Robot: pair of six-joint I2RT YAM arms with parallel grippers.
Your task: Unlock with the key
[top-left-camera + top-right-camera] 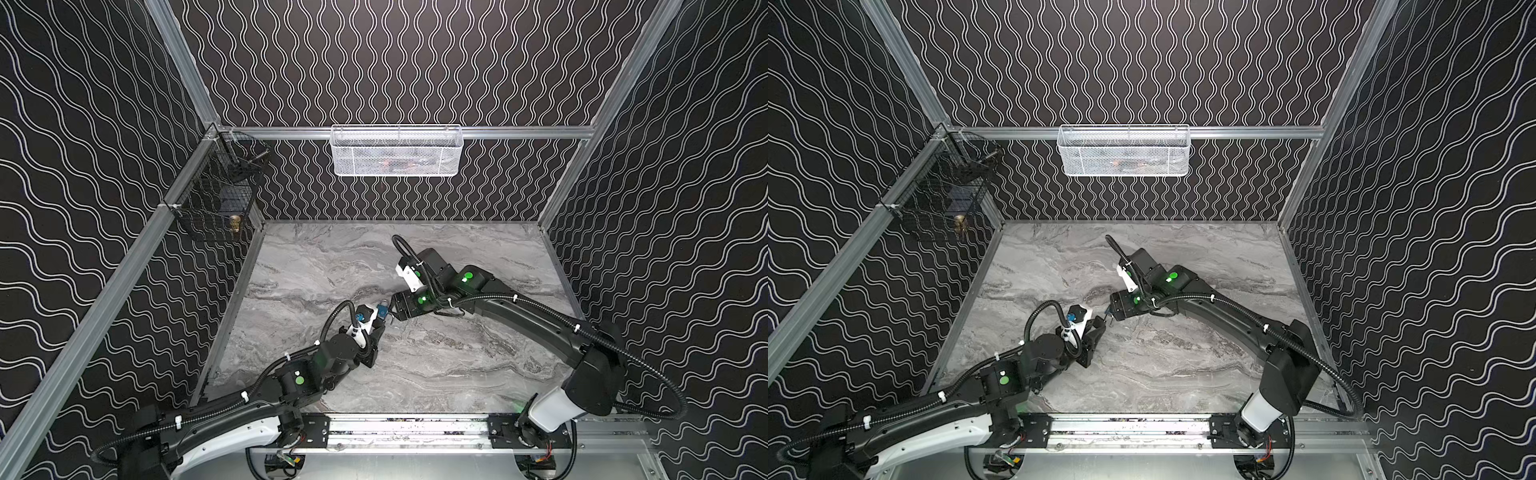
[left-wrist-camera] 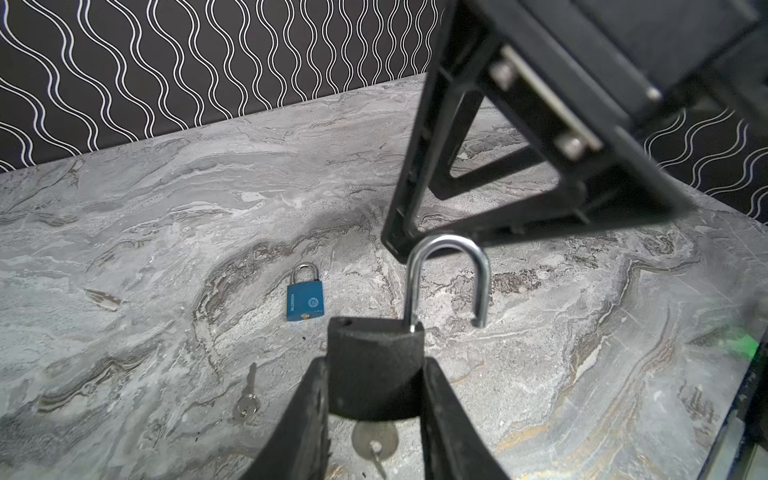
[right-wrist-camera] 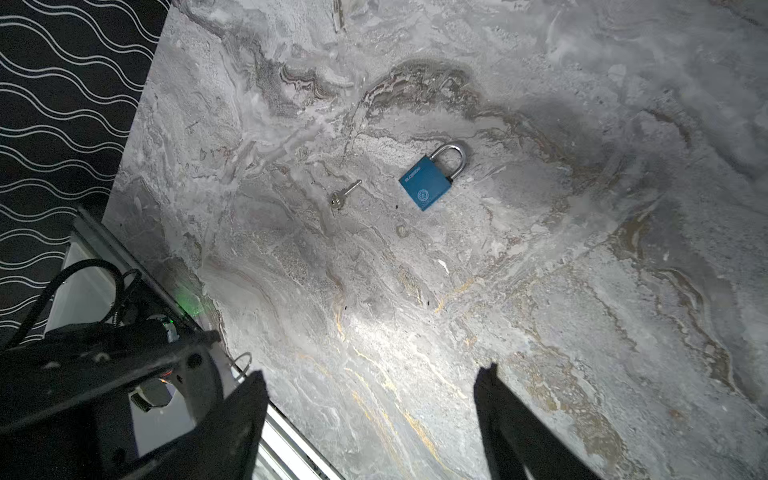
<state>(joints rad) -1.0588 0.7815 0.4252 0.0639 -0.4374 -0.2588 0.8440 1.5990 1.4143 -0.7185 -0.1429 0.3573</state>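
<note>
My left gripper point(image 2: 374, 368) is shut on a black padlock point(image 2: 374, 365), held by its body. The lock's silver shackle point(image 2: 446, 282) stands open, with one leg free of the body. A round-headed key point(image 2: 375, 442) shows just under the lock, between the fingers; whether it sits in the keyhole I cannot tell. My right gripper point(image 3: 370, 372) is open and empty, and one of its fingers point(image 2: 409, 187) hangs just beyond the shackle. In both top views the two grippers point(image 1: 376, 328) point(image 1: 391, 309) meet nose to nose above mid-table.
A blue padlock point(image 3: 428, 183) with its shackle closed lies on the marble table point(image 3: 540, 291), and a small loose key point(image 3: 345, 195) lies beside it. A white mesh basket point(image 1: 397, 151) hangs on the back wall. A black wire basket point(image 1: 216, 195) hangs at the left corner.
</note>
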